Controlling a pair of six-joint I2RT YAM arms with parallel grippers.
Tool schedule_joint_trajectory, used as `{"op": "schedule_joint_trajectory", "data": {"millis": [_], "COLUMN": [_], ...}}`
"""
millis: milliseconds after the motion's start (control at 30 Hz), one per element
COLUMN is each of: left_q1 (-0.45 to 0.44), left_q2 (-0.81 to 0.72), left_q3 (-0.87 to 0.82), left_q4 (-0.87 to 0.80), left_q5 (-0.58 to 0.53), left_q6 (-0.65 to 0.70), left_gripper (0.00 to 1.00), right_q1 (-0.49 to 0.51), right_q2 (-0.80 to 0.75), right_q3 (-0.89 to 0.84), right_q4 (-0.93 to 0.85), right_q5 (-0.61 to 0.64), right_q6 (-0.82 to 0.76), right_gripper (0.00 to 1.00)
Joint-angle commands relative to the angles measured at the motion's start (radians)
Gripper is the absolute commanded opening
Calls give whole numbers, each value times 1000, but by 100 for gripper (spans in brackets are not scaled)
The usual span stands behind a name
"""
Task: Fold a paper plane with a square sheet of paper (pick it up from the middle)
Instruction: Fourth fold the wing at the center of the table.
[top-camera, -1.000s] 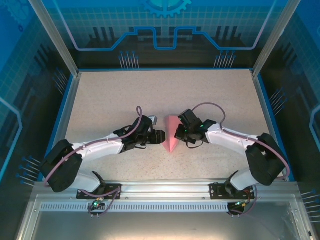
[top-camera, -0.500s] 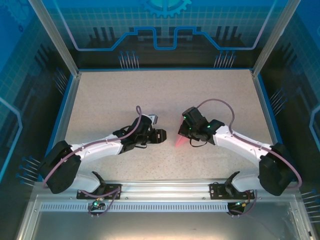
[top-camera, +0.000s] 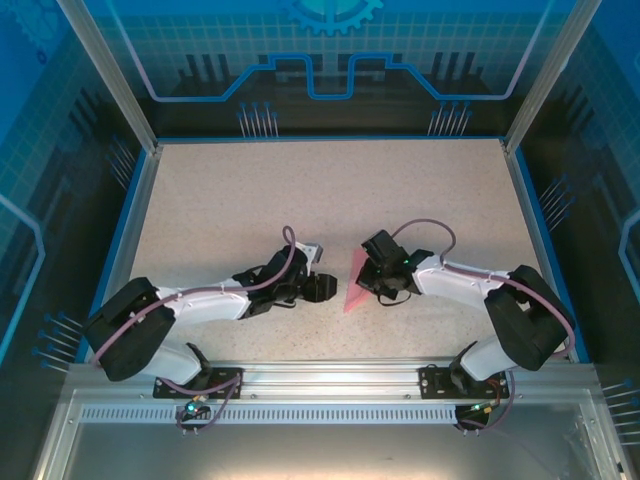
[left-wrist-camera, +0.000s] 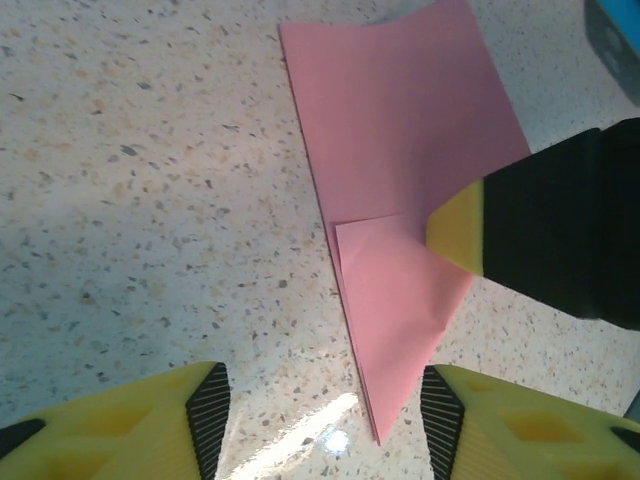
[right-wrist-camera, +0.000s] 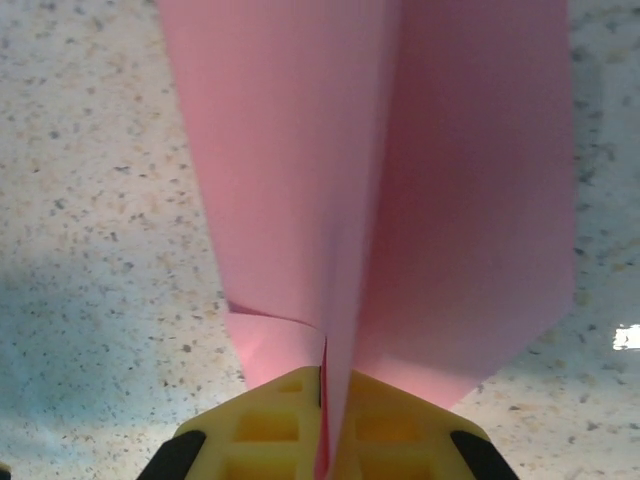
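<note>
The left arm (top-camera: 200, 298) and the right arm (top-camera: 460, 280) each have glossy white shells between bulky black joint housings, with a mauve-grey cable (top-camera: 287, 240) looping along them. The left gripper (left-wrist-camera: 320, 425) has yellow moulded fingers (left-wrist-camera: 130, 430) with recessed pockets and black ribbed pads (left-wrist-camera: 207, 420). The right gripper (right-wrist-camera: 322, 440) has the same yellow with black corners, and small green lights (top-camera: 190, 410) glow at the black base brackets (top-camera: 200, 384).

A sandy, speckled table (top-camera: 250, 190) with a blue rim. On the table, in the middle near its front edge, a thin, pointy pink paper plane (top-camera: 354, 292) with folds.
</note>
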Motion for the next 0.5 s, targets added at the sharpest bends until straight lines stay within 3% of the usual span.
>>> {"op": "schedule_joint_trajectory", "data": {"millis": [0, 233, 467], "left_q1": [-27, -61, -82], "left_q2": [16, 32, 88], "left_q3": [-30, -74, -109], "left_q4": [125, 268, 422], "left_q5": [5, -35, -22], "left_q6": [69, 182, 386], "left_gripper": [63, 74, 68], "right_q1": [-32, -75, -92], "right_q2": [5, 27, 50], "right_q3": [-30, -24, -21], "right_q4": [34, 81, 115], "right_q5": [-41, -70, -77], "right_q6": [72, 157, 238], "right_gripper": [3, 4, 3]}}
